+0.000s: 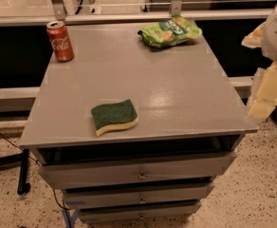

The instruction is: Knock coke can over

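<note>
The coke can is red-orange with white script and a silver top. It stands upright at the far left corner of the grey cabinet top. My gripper shows as white and pale yellow parts at the right edge of the view, beyond the cabinet's right side. It is far from the can and holds nothing that I can see.
A green and yellow sponge lies near the front edge, left of centre. A green snack bag lies at the far edge, right of centre. The cabinet has three drawers below. A metal rail runs behind.
</note>
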Controlling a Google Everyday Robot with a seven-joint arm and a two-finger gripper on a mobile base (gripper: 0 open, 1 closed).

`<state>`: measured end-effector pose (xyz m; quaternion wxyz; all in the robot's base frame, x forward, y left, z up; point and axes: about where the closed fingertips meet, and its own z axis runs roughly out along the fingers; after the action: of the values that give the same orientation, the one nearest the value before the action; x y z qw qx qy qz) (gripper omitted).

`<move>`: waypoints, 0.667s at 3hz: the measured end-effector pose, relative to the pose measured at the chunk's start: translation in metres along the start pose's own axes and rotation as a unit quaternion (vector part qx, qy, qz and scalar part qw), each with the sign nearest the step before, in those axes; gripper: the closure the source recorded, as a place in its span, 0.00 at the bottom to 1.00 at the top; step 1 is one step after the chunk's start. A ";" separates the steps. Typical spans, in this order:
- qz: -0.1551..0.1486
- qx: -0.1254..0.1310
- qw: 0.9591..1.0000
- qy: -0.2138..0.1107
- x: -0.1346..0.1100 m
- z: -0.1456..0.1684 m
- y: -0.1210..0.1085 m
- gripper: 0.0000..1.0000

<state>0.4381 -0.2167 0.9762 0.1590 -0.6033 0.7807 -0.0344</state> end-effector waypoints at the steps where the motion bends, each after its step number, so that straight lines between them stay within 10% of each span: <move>1: 0.000 0.001 1.000 -0.001 0.000 0.000 0.000 0.00; 2: -0.002 0.002 0.999 -0.036 -0.024 0.016 -0.010 0.00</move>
<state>0.4573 -0.1943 0.9679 0.1881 -0.6055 0.7732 -0.0144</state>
